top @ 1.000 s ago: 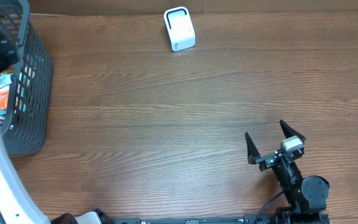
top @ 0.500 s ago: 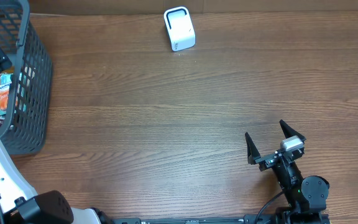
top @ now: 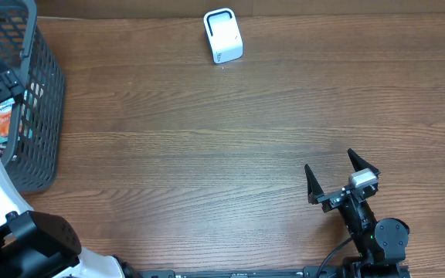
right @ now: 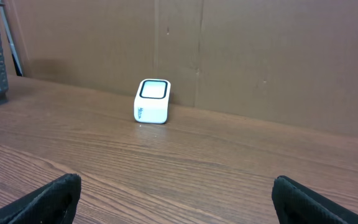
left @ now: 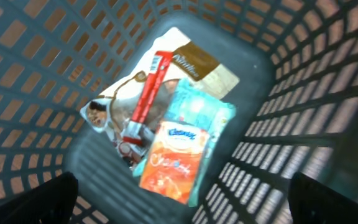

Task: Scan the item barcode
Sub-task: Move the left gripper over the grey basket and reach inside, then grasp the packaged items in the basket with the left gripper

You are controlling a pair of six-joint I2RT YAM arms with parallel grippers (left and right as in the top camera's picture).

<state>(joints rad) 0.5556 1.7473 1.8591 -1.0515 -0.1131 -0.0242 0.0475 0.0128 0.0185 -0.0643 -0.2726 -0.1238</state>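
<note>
Here we find the left gripper hanging above the grey mesh basket at the table's left end, its jaws spread wide with nothing between them. Below it, on the basket floor, the items lie in a loose heap: an orange tissue pack overlapping a teal packet, a red stick wrapper lying slantwise beside them, and a brown-and-white pouch underneath. The gripper touches none of them. The white scanner stands at the far edge of the table, well apart from the basket. The right gripper rests near the front right of the table, its jaws likewise spread and empty, facing the scanner from a distance.
</note>
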